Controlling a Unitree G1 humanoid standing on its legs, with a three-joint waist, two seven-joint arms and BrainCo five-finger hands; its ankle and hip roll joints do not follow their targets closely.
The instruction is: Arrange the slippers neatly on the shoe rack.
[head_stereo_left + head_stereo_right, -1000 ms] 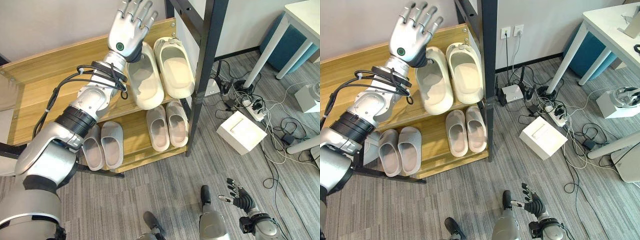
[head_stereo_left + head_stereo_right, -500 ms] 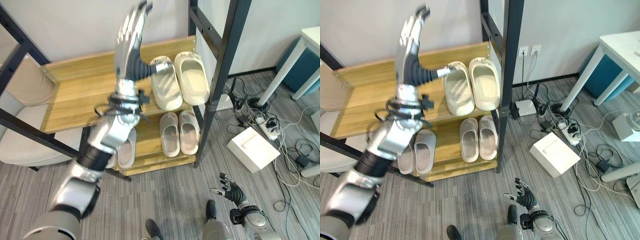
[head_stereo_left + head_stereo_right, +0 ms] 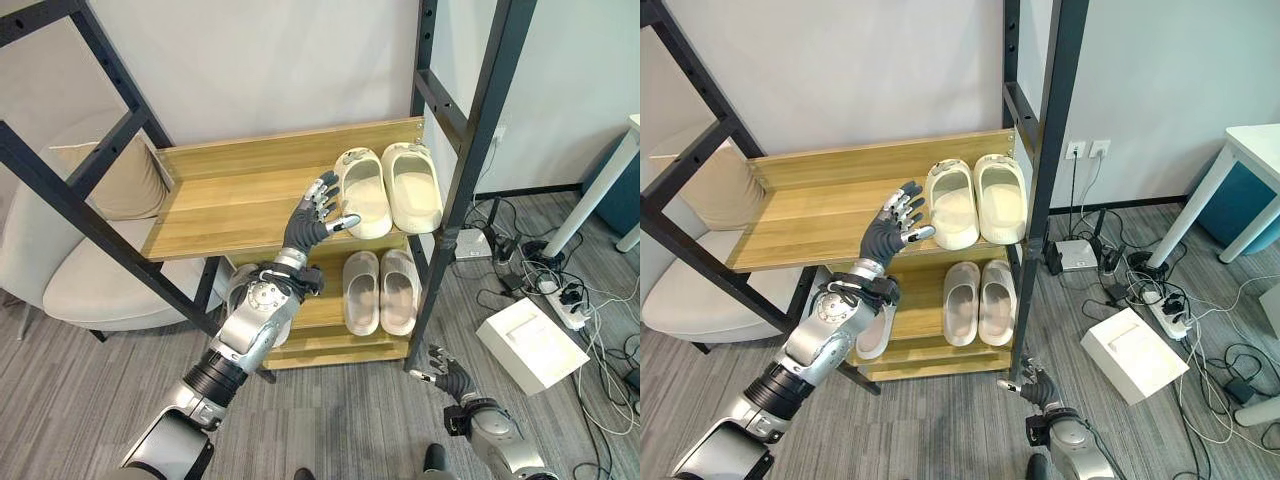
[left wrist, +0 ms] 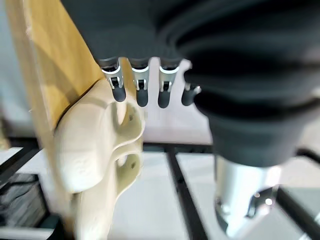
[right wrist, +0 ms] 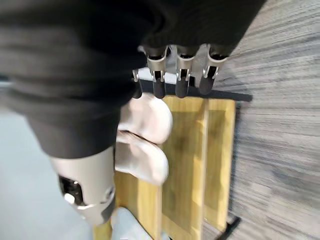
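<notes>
Left hand hovering by the cream slippers on the shoe rack

The left hand (image 3: 312, 215) is holding its fingers (image 4: 142, 89) spread, empty, just left of the cream slippers (image 3: 388, 188) lying paired on the upper shelf (image 3: 220, 195); the right hand (image 3: 448, 370) is hanging low, fingers relaxed, near the floor (image 3: 350, 420).

You see a left arm of rounded silver-grey shells, split by a black ribbed band near the elbow. Its left hand (image 3: 305, 226) wears a dark ribbed cover over palm and thumb base, with silver fingers (image 4: 141, 85) ending in dark tips. The right hand (image 3: 1040, 388) has the same dark cover above a silver-grey wrist shell.
</notes>
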